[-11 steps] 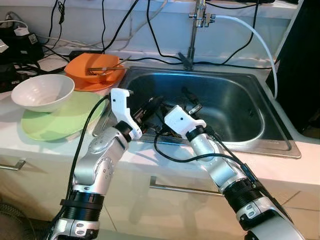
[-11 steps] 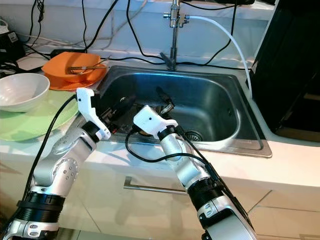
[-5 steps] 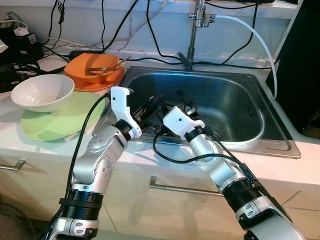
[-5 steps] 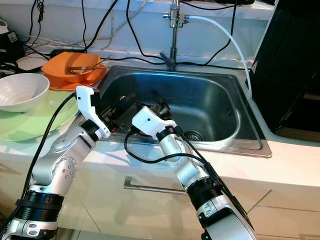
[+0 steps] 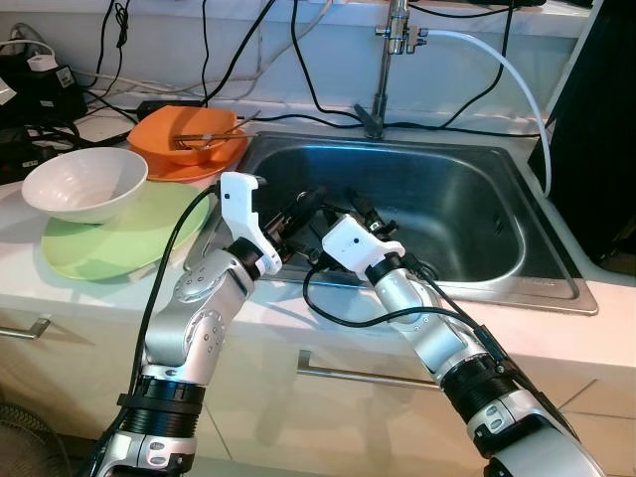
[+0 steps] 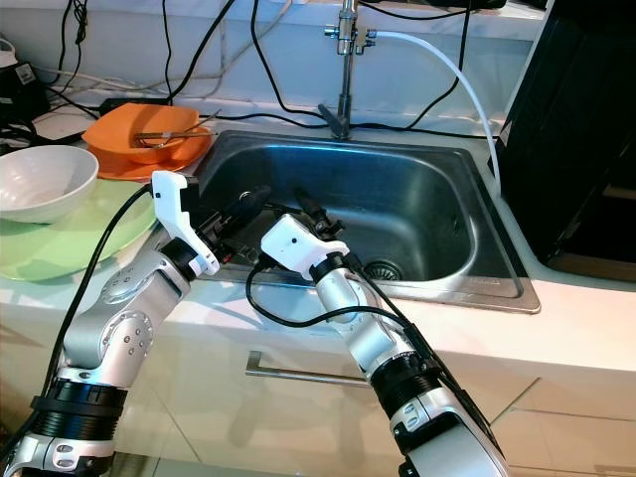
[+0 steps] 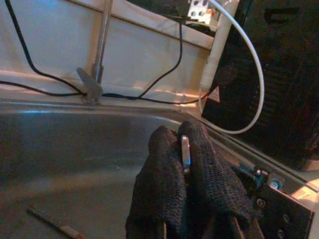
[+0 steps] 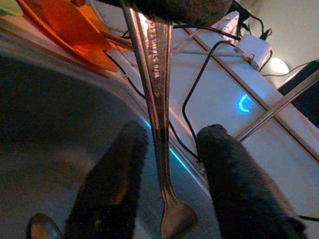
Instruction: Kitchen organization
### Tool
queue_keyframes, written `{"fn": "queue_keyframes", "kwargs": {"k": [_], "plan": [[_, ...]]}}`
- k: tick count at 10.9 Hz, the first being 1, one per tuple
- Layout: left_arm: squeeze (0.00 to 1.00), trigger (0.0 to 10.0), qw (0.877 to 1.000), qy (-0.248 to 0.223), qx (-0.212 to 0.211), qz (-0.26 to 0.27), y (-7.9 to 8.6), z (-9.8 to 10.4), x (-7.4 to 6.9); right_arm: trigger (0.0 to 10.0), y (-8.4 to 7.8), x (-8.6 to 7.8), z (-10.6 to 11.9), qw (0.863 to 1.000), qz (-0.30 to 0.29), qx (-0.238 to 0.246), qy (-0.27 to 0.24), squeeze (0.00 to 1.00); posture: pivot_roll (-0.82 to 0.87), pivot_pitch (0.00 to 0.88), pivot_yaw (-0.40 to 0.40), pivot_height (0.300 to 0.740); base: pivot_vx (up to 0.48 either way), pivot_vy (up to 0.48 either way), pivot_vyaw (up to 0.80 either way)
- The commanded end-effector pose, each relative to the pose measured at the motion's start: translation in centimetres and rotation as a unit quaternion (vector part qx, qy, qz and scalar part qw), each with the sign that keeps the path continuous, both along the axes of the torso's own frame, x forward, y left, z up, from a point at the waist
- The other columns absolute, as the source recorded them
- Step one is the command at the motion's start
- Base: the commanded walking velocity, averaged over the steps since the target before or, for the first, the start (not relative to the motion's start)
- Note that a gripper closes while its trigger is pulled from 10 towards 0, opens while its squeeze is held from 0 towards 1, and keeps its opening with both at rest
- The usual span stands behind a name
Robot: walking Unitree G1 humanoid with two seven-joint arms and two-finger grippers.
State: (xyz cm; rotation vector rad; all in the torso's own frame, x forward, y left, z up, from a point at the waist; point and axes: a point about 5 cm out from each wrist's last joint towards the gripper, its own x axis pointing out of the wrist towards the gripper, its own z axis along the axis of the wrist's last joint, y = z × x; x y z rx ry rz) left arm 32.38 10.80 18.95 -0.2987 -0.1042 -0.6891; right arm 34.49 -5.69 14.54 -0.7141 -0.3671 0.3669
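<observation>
My left gripper [image 5: 306, 205] hovers over the near-left part of the steel sink [image 5: 467, 214], shut on a metal utensil [image 7: 185, 152] whose thin edge shows between its black fingers [image 7: 164, 164]. In the right wrist view the utensil's handle [image 8: 155, 74] hangs down from those fingers, its rounded end low between the right gripper's fingertips. My right gripper [image 5: 360, 209] is right beside the left one, open, its two fingers [image 8: 227, 169] standing on either side of the handle without closing on it.
An orange plate and bowl [image 5: 189, 139] with utensils sit left of the sink. A white bowl [image 5: 84, 182] rests on a green plate [image 5: 119, 238] on the counter. The faucet [image 5: 383, 70] and cables stand behind. More cutlery [image 7: 50, 222] lies on the sink bottom.
My right gripper has barely moved; its fingers straddle the held utensil. The left arm has hardly moved.
</observation>
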Motion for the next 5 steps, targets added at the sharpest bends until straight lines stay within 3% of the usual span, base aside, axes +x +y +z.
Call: {"fn": "queue_keyframes", "kwargs": {"k": [1,5], "plan": [[0.00,10.0,1.000,-0.019,0.003,-0.005,-0.04,1.12,0.04,0.0,0.25,0.24,0.47,1.000,0.005,-0.004,-0.007,0.00,0.23,0.000,0.018,0.740,0.000,0.000,0.00],[0.00,10.0,1.000,-0.021,0.007,-0.007,-0.11,1.15,0.00,0.0,0.22,0.24,0.41,1.000,0.004,-0.005,-0.006,0.00,0.23,0.000,0.019,0.740,0.000,0.000,0.00]]}}
